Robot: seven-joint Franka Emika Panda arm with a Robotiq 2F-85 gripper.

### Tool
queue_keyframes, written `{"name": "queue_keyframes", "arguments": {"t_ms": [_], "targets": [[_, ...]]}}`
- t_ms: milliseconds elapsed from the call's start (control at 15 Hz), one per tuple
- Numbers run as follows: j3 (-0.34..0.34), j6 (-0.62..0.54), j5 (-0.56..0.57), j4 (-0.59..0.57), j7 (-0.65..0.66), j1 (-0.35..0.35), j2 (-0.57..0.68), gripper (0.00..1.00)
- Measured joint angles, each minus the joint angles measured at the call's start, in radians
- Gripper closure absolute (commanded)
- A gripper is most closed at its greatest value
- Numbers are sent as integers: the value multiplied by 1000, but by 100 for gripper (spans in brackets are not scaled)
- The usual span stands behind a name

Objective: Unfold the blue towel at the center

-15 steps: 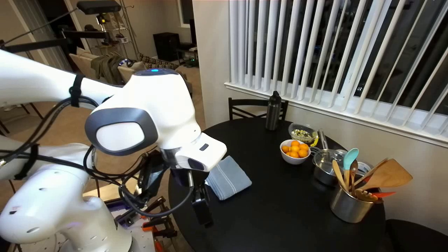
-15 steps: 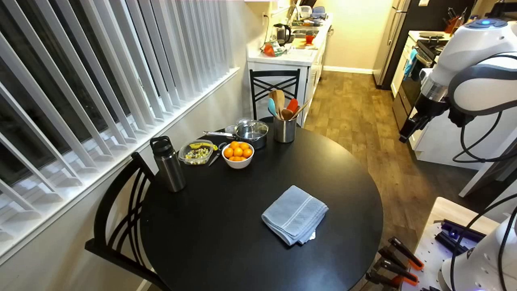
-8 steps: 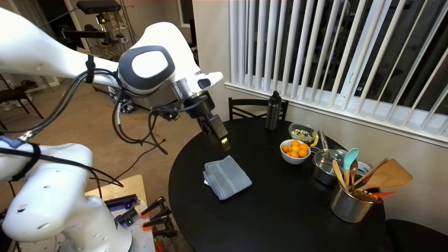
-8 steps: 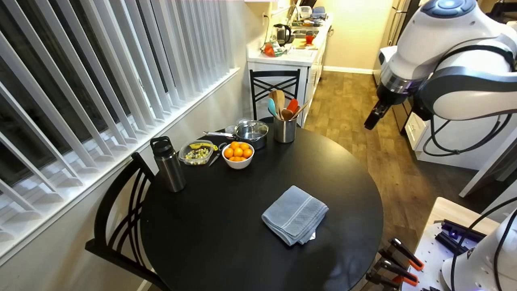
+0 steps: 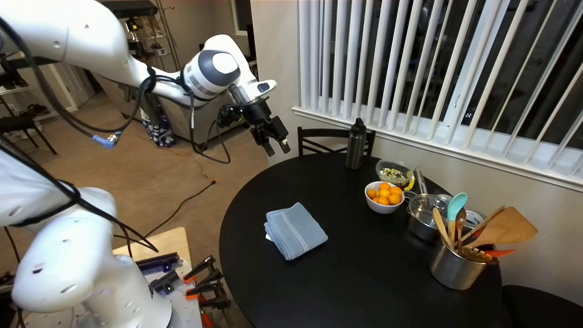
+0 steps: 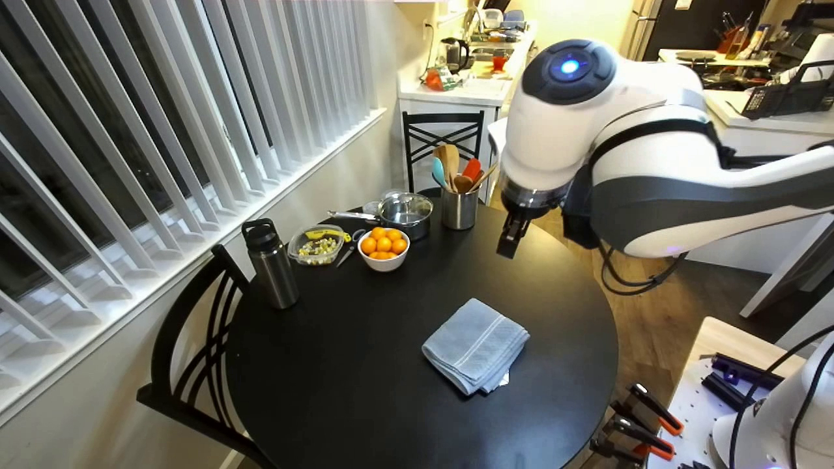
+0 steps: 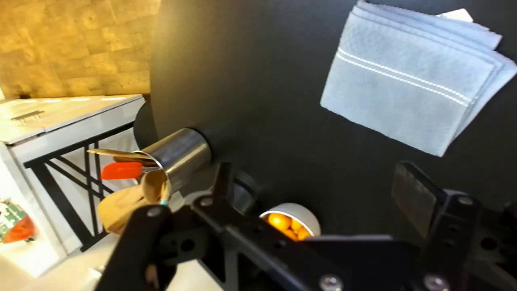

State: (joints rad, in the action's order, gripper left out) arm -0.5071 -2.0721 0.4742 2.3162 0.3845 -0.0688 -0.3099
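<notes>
Towel, blue, one: folded into a layered stack, lying flat on the black table, off the middle toward the robot's base. Striped in white on top. Tag, white, one: poking from the layers on the side facing that base.

Work done: of the unfolding, none that I can see from here; every visible edge lies stacked. Work left: all of it. By my reckoning a corner or upper layer must be pinched, raised and drawn over, likely more than once, as several layers show.

Gripper, one: released, its fingers parted, nothing between them; up in the air, well apart from the towel. Wrist view finds the towel toward one finger's side, not centred on the gap; aiming and a descent seem called for. Step in hand, I judge: approach.

Arm, white, one: stretched out from the base, gripper end tipped downward.

Sundries, along the side away from the base, all apart from the towel: bowl with oranges; pot; can of utensils; tub, clear, contents hard to name; bottle, grey. Bowl nearest the towel; room enough, I think, for a first layer to be turned.

Chairs, black, beside the table. Blinds, white, beyond.
</notes>
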Motion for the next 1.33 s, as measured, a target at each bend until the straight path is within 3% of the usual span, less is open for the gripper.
{"name": "queue_keyframes", "arguments": {"t_ms": [200, 267, 533, 733, 1133, 1333], "targets": [[-97, 53, 12, -115, 75, -3, 191, 0], [-92, 62, 23, -152, 79, 21, 255, 0], [52, 69, 36, -258, 54, 172, 427, 0], [121, 66, 36, -271, 49, 234, 448, 0], [125, 66, 36, -271, 49, 244, 442, 0], [171, 66, 36, -275, 66, 293, 452, 0]]}}
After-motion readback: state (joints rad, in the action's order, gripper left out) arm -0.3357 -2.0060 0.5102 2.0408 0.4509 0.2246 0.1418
